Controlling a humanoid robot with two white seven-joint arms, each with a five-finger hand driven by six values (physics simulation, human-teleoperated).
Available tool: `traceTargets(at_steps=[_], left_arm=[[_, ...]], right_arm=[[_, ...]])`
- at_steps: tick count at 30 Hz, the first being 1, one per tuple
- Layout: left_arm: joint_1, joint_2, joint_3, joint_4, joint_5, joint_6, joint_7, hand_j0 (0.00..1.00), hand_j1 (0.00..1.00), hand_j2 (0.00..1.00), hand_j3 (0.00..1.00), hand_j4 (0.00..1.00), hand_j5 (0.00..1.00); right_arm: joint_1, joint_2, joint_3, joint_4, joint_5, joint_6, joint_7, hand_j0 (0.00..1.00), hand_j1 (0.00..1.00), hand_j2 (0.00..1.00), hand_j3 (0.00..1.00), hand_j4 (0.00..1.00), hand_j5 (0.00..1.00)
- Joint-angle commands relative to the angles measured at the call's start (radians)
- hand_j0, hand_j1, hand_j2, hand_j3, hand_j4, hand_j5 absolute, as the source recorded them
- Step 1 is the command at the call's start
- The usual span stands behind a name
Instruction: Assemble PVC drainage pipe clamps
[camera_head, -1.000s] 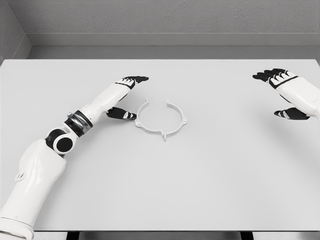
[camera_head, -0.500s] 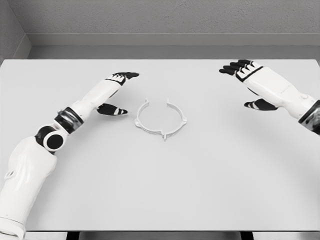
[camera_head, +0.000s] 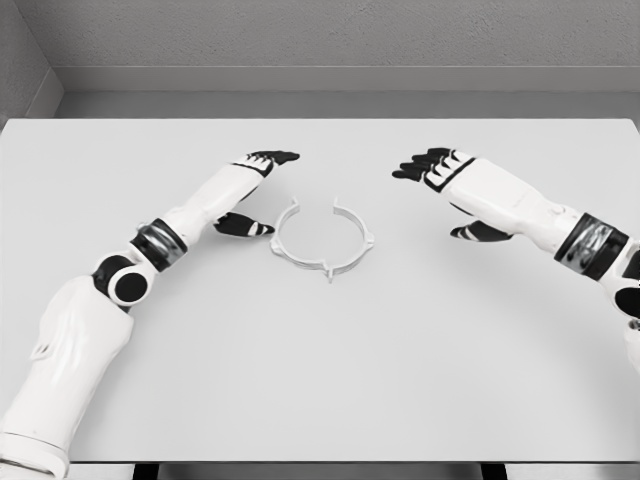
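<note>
A white PVC pipe clamp ring (camera_head: 323, 239) lies flat near the middle of the white table (camera_head: 320, 380), with its gap facing the far side. My left hand (camera_head: 258, 192) hovers just left of the ring, fingers spread and empty, the thumb close to the ring's left edge. On the other side my right hand (camera_head: 442, 190) is open too, a short way right of the ring and not touching it.
A grey wall runs behind the table's far edge (camera_head: 320, 120). Nothing else lies on the tabletop apart from the ring.
My right hand has swept leftward from the table's right side toward the ring. The left hand drew back to the left, then returned beside the ring. The ring has not moved.
</note>
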Motion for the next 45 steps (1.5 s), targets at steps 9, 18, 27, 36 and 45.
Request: traceTargets(at_steps=[9,18,27,36,45], left_arm=[[0.006,-0.014,-0.005,-0.006,0.004,0.001,0.001,1.0,1.0,1.0,1.0,1.0,1.0],[0.008,-0.024,-0.005,-0.009,-0.001,0.001,0.001,1.0,1.0,1.0,1.0,1.0,1.0],[0.008,-0.043,-0.005,-0.007,-0.001,0.001,0.001,1.0,1.0,1.0,1.0,1.0,1.0],[0.008,-0.043,-0.005,-0.009,0.001,0.001,0.001,1.0,1.0,1.0,1.0,1.0,1.0],[-0.035,0.059,0.017,-0.006,0.031,0.001,0.001,1.0,1.0,1.0,1.0,1.0,1.0]], right_arm=[[-0.002,0.007,-0.013,0.0,-0.011,0.003,0.047,1.0,1.0,1.0,1.0,1.0,1.0],[0.015,-0.002,-0.178,0.029,-0.014,0.003,0.053,1.0,1.0,1.0,1.0,1.0,1.0],[0.04,-0.014,-0.246,0.07,-0.017,0.003,0.053,1.0,1.0,1.0,1.0,1.0,1.0],[0.041,-0.009,-0.258,0.07,-0.016,0.003,0.052,1.0,1.0,1.0,1.0,1.0,1.0],[0.041,-0.003,-0.254,0.061,-0.017,0.003,0.052,1.0,1.0,1.0,1.0,1.0,1.0]])
